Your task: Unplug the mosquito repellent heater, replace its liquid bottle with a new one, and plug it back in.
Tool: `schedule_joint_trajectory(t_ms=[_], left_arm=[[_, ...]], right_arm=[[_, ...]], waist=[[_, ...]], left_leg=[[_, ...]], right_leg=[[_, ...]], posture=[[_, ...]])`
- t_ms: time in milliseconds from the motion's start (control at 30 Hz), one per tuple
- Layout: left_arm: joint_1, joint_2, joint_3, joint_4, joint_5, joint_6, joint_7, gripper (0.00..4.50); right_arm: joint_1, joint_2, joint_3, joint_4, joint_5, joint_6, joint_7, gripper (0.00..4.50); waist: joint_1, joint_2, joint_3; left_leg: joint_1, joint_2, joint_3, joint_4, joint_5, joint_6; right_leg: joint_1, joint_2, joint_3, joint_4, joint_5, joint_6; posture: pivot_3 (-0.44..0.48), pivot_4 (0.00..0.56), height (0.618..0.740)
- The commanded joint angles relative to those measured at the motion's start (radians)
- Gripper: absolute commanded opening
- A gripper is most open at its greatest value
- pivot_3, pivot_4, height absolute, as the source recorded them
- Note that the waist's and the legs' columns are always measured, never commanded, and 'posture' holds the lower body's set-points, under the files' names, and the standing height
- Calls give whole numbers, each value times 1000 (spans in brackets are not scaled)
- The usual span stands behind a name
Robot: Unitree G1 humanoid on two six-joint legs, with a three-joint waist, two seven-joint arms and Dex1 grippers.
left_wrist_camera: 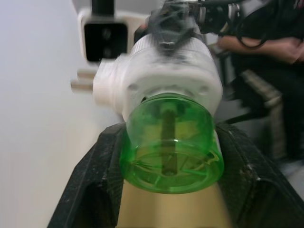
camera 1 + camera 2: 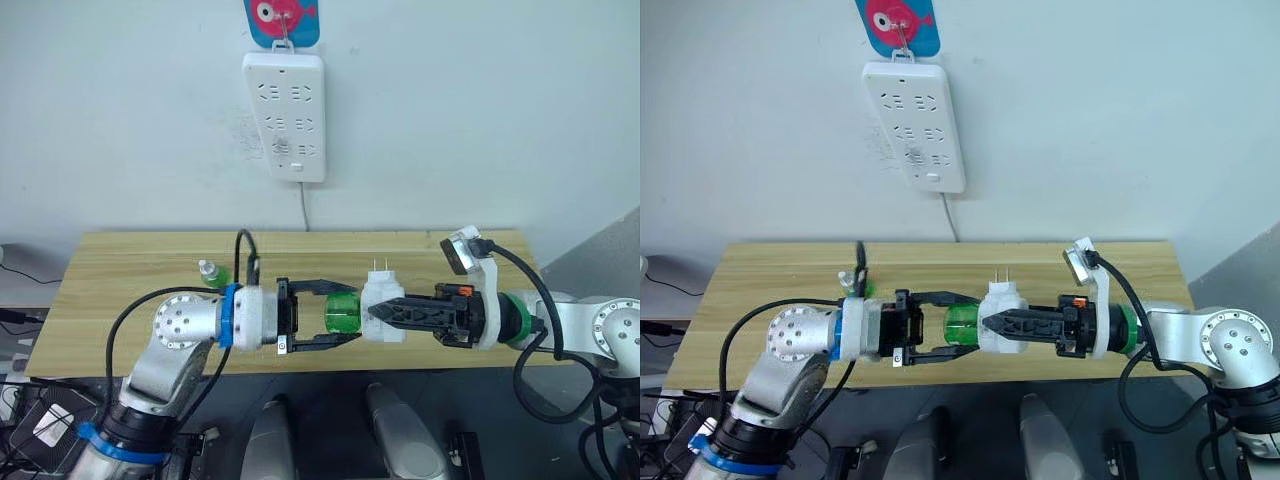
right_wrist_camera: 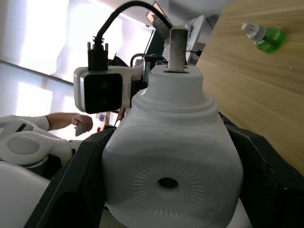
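The white mosquito repellent heater [image 2: 381, 308] hangs in the air above the table's front half, its two prongs pointing toward the wall. My right gripper [image 2: 385, 312] is shut on it from the right. A green liquid bottle [image 2: 342, 312] sticks out of the heater toward the left. My left gripper [image 2: 352, 313] has its two fingers against the bottle's sides, shut on it; the left wrist view shows the bottle [image 1: 171, 142] lying between the fingers. A second green bottle with a white cap [image 2: 213, 272] lies on the table behind my left wrist, also seen in the right wrist view [image 3: 263, 35].
A long white power strip [image 2: 285, 115] hangs on the wall above the wooden table [image 2: 130, 270], its cord dropping behind the table. A person's arm [image 1: 266, 45] and hand [image 3: 80, 124] show in the background of the wrist views.
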Motion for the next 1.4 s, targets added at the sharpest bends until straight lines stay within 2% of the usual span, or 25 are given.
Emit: schedule_joint_trajectory(t_ms=[33,100,167,267,367,433,567,600,700,800,1100,1200,1333,1400], left_arm=[[-100,70,15,17,-274,471,49,2312],[-166,95,36,53,-372,616,38,2312],[-190,98,46,54,-384,651,38,2311],[-182,91,56,38,-351,639,34,2312],[-137,92,50,33,-269,540,-9,2312],[-91,84,40,35,-169,396,-38,3037],[14,33,64,85,49,-11,-66,4244],[39,11,79,108,90,-153,-91,4283],[91,-55,119,136,137,-389,-94,4283],[118,-97,126,107,153,-458,-52,4283],[164,-102,82,-56,148,-374,41,4283],[170,-87,74,-86,131,-329,48,3721],[190,-55,75,-79,139,-311,29,2495],[181,-54,76,-76,141,-295,43,2339]], right_arm=[[-9,0,4,-79,43,19,52,3216],[-8,-4,5,-83,40,23,60,3150],[-5,-5,4,-85,42,21,61,3099],[2,-8,3,-89,48,14,56,3052],[11,-8,0,-87,51,5,51,3051],[17,-8,-4,-85,51,-1,52,3046],[32,-8,-12,-82,51,-16,45,3039],[36,-8,-15,-80,51,-22,42,3038],[41,-12,-16,-77,51,-31,31,3038],[42,-12,-14,-76,51,-38,26,3037],[29,-7,-6,-69,51,-45,2,3036],[25,-4,-3,-64,51,-55,-19,3036],[21,6,-3,-60,50,-67,-38,3036],[20,10,-5,-60,51,-66,-41,3036]], waist=[[0,0,0],[0,0,0],[-1,0,0],[0,0,0],[3,0,0],[5,0,0],[8,0,0],[10,0,0],[20,0,0],[28,0,0],[26,0,0],[26,0,0],[25,0,0],[25,0,0]], left_leg=[[0,0,0,0,0,0],[0,0,0,1,0,0],[0,0,1,1,0,0],[0,0,1,0,0,1],[0,1,0,-2,0,1],[0,1,0,-2,0,1],[0,1,1,-2,-1,1],[0,1,2,-2,0,1],[0,1,3,-1,0,1],[0,0,4,0,0,1],[0,0,4,0,0,1],[0,0,4,0,0,1],[0,0,4,0,0,1],[0,0,4,0,-1,1]], right_leg=[[0,0,0,0,0,0],[0,0,0,0,0,0],[0,0,0,-1,0,0],[0,0,0,-1,0,0],[-1,1,-1,-1,0,0],[-1,1,-1,-1,0,0],[-1,1,0,-2,0,0],[-1,0,1,-2,0,0],[-1,0,1,-3,0,-1],[-1,-1,3,-3,0,-1],[-1,0,3,-2,0,0],[-1,0,3,-2,0,0],[-1,0,3,-3,0,0],[-1,0,3,-3,0,0]], posture=[[-226,299,733],[-226,299,733],[-227,299,733],[-227,299,733],[-225,298,733],[-228,298,733],[-233,297,733],[-233,297,733],[-233,296,733],[-233,296,733],[-234,298,733],[-233,297,733],[-233,295,733],[-234,294,733]])
